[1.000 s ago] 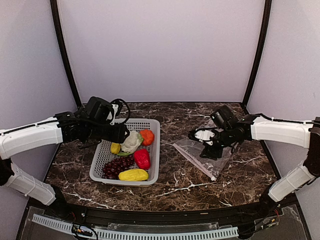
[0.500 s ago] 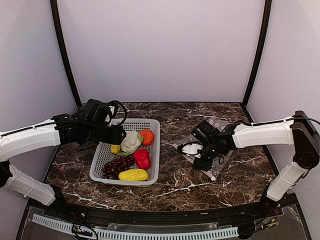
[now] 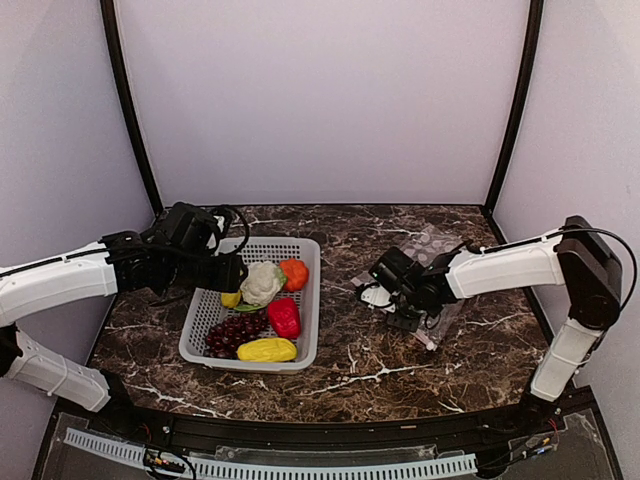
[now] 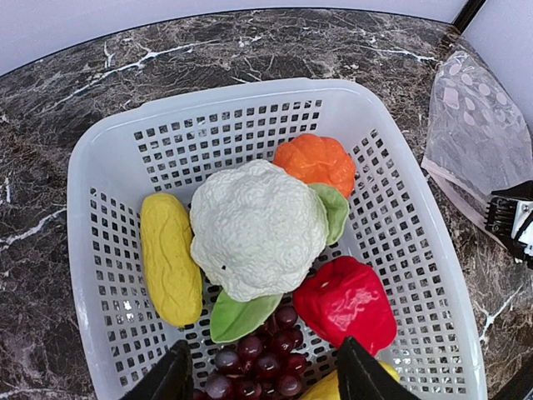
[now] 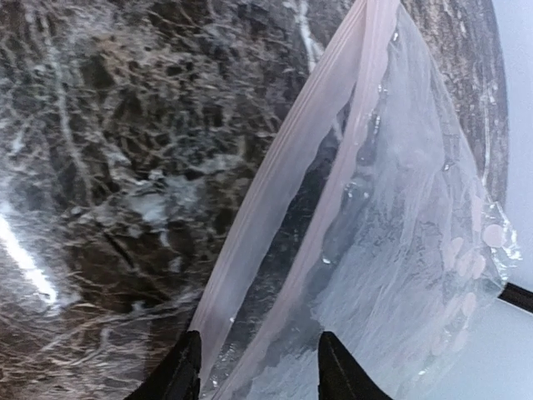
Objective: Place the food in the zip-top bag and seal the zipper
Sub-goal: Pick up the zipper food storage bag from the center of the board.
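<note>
Left gripper [image 4: 265,375] is hovering over the near part of the grey basket [image 4: 400,217], fingers standing apart with nothing between them – not touching any of the food. All the food is sitting inside the basket: cauliflower [image 4: 254,229] in the middle, orange piece [image 4: 315,162] just beyond it on the far right, a yellow fruit [image 4: 169,258] lying along its left, red pepper [image 4: 346,302] on its near right, grape bunch [image 4: 254,367] below the gripper, and a second yellow fruit [image 3: 266,349] lying at the near end.

Clear bag [image 5: 400,275] is lying flat on the marble table [image 3: 350,380], to the right of the basket and apart from it. Right gripper [image 5: 258,371] is reaching down at the bag's left edge – fingers apart, straddling the pinkish zipper [image 5: 283,192] strip, not pinching it. No food is showing inside the bag.
</note>
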Action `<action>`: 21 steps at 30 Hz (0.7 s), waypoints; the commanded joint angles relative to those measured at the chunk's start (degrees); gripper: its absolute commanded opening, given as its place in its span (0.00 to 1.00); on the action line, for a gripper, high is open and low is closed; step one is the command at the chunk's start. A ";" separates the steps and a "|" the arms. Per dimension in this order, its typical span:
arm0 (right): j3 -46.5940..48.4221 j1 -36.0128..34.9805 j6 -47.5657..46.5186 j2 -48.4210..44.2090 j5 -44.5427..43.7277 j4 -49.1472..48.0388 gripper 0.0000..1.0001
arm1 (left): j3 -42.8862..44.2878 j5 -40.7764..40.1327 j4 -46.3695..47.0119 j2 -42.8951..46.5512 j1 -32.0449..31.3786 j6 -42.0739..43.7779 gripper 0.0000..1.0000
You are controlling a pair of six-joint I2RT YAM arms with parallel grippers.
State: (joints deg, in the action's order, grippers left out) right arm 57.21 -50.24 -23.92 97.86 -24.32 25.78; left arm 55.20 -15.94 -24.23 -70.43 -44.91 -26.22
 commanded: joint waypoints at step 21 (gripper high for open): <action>11.19 13.50 -2.33 -13.03 2.69 -0.91 0.00 | 6.53 3.17 15.59 -7.53 -6.20 -0.76 0.57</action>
State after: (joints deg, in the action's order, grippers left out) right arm 65.84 -36.95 -28.60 88.88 -29.08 23.24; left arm 57.06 -12.97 -15.66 -75.13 -48.38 -27.55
